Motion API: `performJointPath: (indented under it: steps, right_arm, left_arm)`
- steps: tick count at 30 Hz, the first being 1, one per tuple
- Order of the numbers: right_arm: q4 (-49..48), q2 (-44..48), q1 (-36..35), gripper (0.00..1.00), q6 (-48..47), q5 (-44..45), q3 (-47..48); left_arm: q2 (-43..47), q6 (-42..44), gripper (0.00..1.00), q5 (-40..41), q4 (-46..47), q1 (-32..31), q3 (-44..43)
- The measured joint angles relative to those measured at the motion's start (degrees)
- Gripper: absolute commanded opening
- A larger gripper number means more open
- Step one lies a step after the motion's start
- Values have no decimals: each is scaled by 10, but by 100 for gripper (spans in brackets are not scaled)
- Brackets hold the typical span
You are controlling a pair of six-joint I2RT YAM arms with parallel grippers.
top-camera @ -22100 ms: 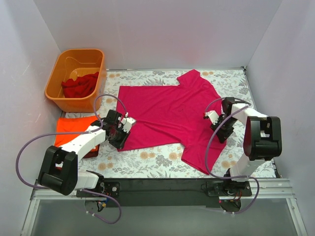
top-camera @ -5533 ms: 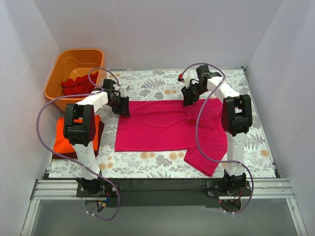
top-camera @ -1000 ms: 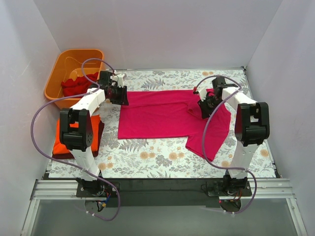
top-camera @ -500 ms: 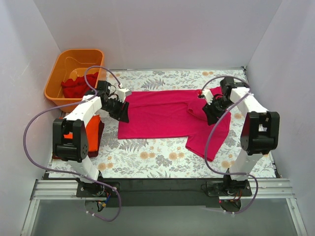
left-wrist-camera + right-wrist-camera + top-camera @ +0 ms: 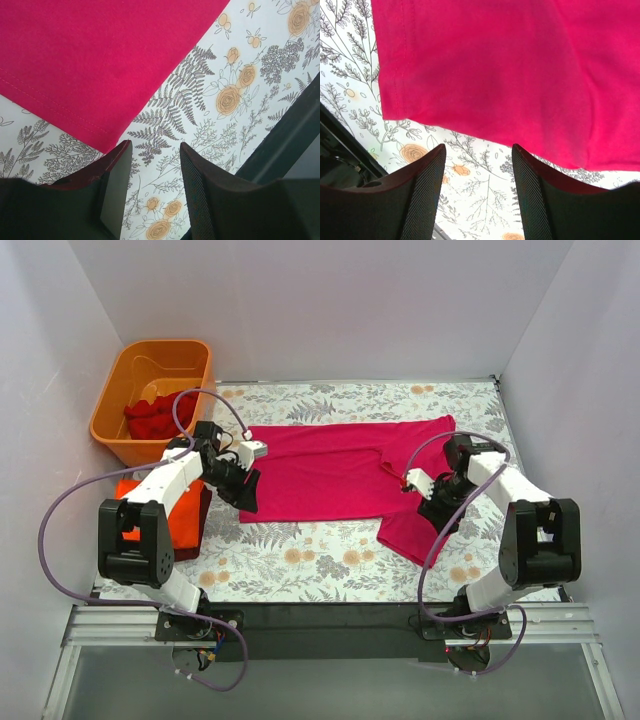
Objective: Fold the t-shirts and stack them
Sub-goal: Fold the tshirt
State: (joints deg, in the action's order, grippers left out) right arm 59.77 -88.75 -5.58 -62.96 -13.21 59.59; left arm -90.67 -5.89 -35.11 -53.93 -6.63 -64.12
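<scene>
Left wrist view has the left gripper (image 5: 154, 149) released, jaws apart above the floral tablecloth (image 5: 240, 90) at a hem corner of the bright magenta-pink cloth t-shirt (image 5: 100, 60). The right gripper (image 5: 477, 152) gapes empty over its lower edge. At the shirt's 9 o'clock, a folded bright orange tee (image 5: 182, 523) tops a dark maroon tee (image 5: 190, 551). At 10 o'clock, a rigid orange plastic tub (image 5: 108, 418) holds a deep red tee (image 5: 155, 418).

surface (image 5: 320, 552): white cover printed with grey ferns and orange-yellow flowers
tub (image 5: 163, 365): orange plastic, at the far-left corner
rail (image 5: 330, 617): black, along the near edge
walls (image 5: 330, 310): plain, pale
</scene>
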Motion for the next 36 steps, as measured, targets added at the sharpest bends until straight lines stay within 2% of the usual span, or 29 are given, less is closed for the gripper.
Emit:
performJointPath:
  steps: [13, 16, 19, 20, 21, 24, 31, 36]
  right_arm:
    - [-132, 29, -74, 57, 66, 74, -123]
    - [-158, 38, -90, 51, 85, 100, -138]
    - [-183, 53, -100, 30, 101, 120, -156]
    - [-186, 57, -103, 10, 107, 123, -161]
    - [-188, 62, -106, 3, 110, 126, -165]
    - [-198, 67, -107, 1, 121, 134, -169]
    - [-198, 70, -107, 1, 123, 134, -170]
    - [-195, 70, -107, 1, 125, 130, -168]
  left_arm:
    - [16, -35, 43, 42, 50, 0, 28]
    - [26, -44, 42, 52, 64, 0, 41]
    - [38, -46, 41, 60, 82, 0, 60]
    - [42, -45, 40, 62, 87, 0, 67]
    - [47, -40, 39, 63, 91, 0, 73]
    - [68, -2, 36, 59, 100, 0, 91]
    - [111, 181, 36, 20, 84, 0, 103]
    - [111, 276, 35, 5, 70, 0, 114]
